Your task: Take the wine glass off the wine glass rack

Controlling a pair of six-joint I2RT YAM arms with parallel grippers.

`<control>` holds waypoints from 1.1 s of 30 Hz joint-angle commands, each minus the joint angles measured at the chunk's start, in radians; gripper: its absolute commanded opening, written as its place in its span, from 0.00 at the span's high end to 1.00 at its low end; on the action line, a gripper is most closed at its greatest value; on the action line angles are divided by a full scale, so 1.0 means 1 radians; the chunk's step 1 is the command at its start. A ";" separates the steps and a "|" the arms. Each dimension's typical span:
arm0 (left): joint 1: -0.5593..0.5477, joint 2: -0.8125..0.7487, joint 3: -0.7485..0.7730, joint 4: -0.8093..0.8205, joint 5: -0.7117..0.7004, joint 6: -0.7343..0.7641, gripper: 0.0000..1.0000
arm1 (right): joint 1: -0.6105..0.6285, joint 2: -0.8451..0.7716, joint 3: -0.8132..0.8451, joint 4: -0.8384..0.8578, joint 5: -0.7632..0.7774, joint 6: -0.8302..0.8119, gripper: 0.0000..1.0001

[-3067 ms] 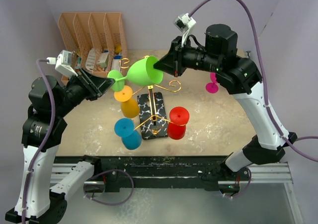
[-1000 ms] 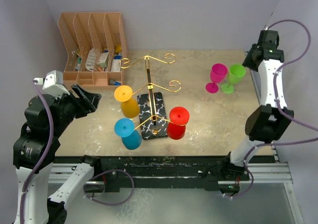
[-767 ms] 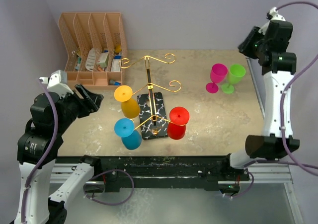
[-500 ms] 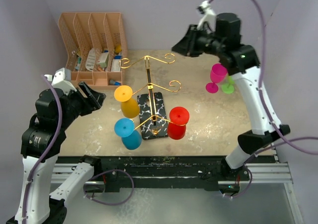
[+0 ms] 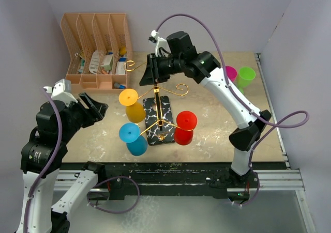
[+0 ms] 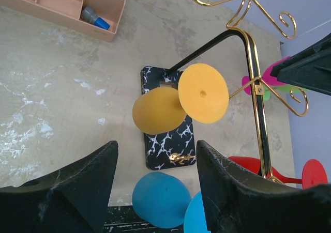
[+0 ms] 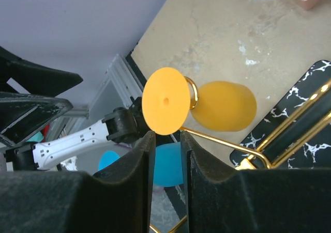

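The wine glass rack (image 5: 166,110), gold wire on a black marble base, stands mid-table. A yellow wine glass (image 5: 132,105), a blue one (image 5: 133,139) and a red one (image 5: 184,128) hang on it by their feet. My right gripper (image 5: 145,77) hovers over the rack's upper left hooks, open by a narrow gap with nothing in it. In the right wrist view the yellow glass's round foot (image 7: 166,107) sits just past the gripper (image 7: 166,136). My left gripper (image 5: 96,106) is open, left of the rack, and faces the yellow glass (image 6: 159,110) and the blue glass (image 6: 160,199).
A pink glass (image 5: 231,73) and a green glass (image 5: 246,76) stand upright on the table at the far right, behind my right arm. The peach slotted organiser (image 5: 95,42) with small items fills the back left corner. Purple walls close in the left, back and right.
My right arm has swung from the table's far right edge over to the top of the rack, its jaws now slightly open. The green glass it carried earlier stands beside the pink one. The left gripper shifted slightly.
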 commanded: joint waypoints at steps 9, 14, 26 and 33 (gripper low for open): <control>-0.002 0.003 -0.065 0.046 0.001 -0.029 0.35 | 0.072 0.061 0.081 -0.045 0.089 -0.020 0.58; -0.002 0.007 -0.074 0.057 0.005 -0.030 0.35 | 0.079 0.099 0.096 -0.045 0.090 -0.020 0.60; -0.002 0.001 -0.090 0.053 -0.004 -0.026 0.35 | 0.119 0.143 0.151 -0.073 0.094 -0.048 0.62; -0.002 -0.003 -0.098 0.052 -0.004 -0.026 0.35 | 0.140 0.155 0.174 -0.087 0.091 -0.056 0.66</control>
